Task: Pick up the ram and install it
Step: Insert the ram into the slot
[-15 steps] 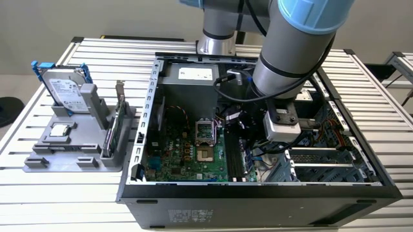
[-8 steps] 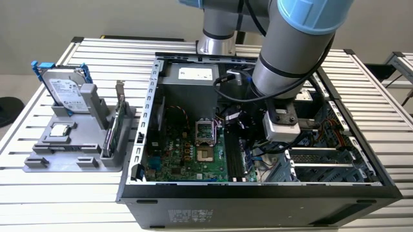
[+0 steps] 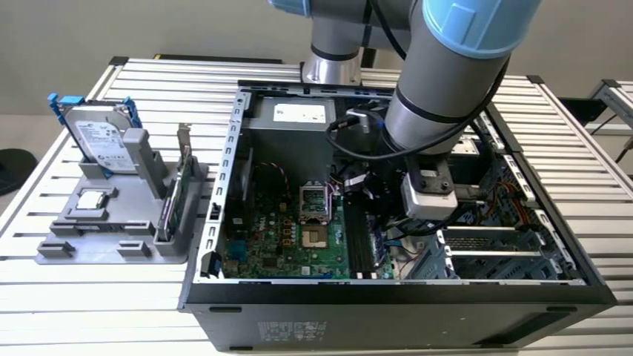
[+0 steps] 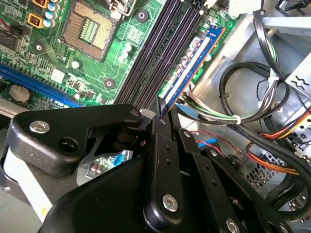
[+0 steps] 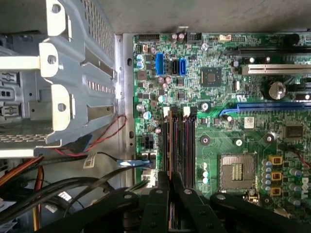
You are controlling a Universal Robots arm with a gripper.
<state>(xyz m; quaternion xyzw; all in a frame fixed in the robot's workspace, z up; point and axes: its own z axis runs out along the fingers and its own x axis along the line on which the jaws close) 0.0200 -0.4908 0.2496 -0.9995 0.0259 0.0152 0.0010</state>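
My black linkage-fingered hand (image 4: 163,114) is clenched on the slim blue ram stick (image 4: 190,65), its long axis running parallel with the black memory slots (image 4: 155,58) beside it.

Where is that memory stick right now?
The ram is held on edge in the gripper, above the long black slots on the motherboard, beside the empty processor socket. In the second wrist view the gripper sits at its near end.

Green motherboard (image 5: 218,97), blue ram (image 4: 192,65), black tool (image 4: 163,114), blue-jointed grey arm (image 3: 445,74)
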